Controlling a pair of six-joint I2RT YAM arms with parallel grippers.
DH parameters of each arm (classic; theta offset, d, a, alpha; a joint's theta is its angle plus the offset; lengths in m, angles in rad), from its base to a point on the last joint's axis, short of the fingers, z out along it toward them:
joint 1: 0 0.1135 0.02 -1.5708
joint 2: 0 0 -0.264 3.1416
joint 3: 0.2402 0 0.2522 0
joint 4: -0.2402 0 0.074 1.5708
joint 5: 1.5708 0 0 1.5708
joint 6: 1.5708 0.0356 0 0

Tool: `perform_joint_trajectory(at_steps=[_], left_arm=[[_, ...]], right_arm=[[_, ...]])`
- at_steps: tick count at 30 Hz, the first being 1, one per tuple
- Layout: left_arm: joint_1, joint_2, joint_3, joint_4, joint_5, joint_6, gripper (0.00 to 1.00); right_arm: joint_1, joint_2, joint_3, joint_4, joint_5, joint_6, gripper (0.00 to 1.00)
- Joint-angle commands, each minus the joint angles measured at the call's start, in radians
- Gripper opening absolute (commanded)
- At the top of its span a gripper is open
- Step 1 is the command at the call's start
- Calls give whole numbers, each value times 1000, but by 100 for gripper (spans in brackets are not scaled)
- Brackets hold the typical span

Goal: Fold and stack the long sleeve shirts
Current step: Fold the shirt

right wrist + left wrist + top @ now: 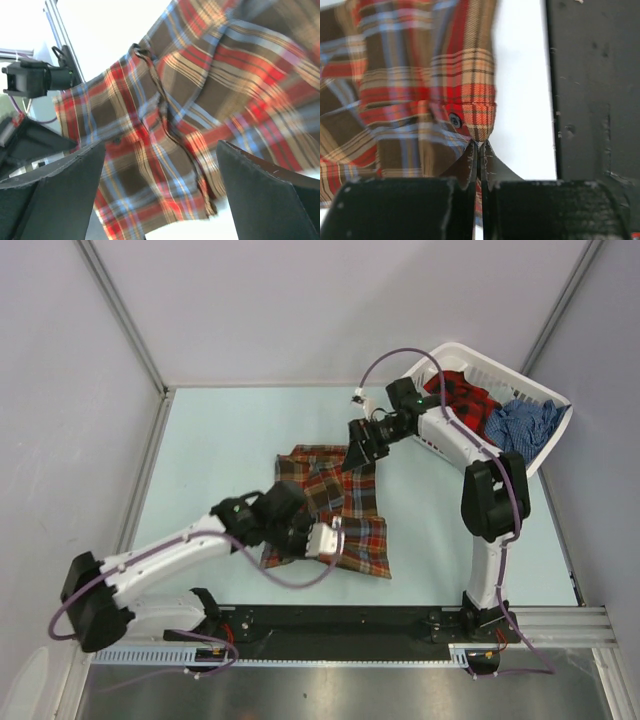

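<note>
Three shirts in the top view: the brown plaid shirt [345,502] lies mid-bench [220,440] with the left jaws at its near part and the right jaws over its far edge, while the red-and-black shirt [462,395] and blue checked shirt [525,425] sit in the white basket [470,352] at the far right. Left wrist: left jaws pinched together on a plaid edge beside a button. Right wrist: right jaws wide apart above the plaid cloth.

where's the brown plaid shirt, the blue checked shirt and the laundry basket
brown plaid shirt [352,508]: top view, middle of the fabric
blue checked shirt [520,425]: top view, bunched middle
laundry basket [510,370]: top view, far rim
</note>
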Motion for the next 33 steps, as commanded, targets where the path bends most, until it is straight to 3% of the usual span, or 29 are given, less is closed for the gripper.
perform_joint_trajectory(at_steps=[1, 8, 15, 23, 28, 33], left_arm=[[201, 247, 250, -167, 241, 78, 0], [474, 730, 732, -367, 360, 276, 1], [561, 1057, 1009, -376, 381, 298, 7], [591, 1092, 993, -252, 368, 221, 11], [637, 982, 924, -212, 400, 163, 45], [752, 891, 865, -175, 418, 45, 59]], right_arm=[[-69, -46, 98, -201, -10, -151, 100], [-172, -70, 63, -212, -11, -185, 100], [-183, -79, -79, -57, -1, -127, 100], [-175, -58, -205, 133, 127, -48, 90], [-163, -67, -231, 188, 188, -52, 81], [-158, -50, -237, 198, 197, -58, 69]])
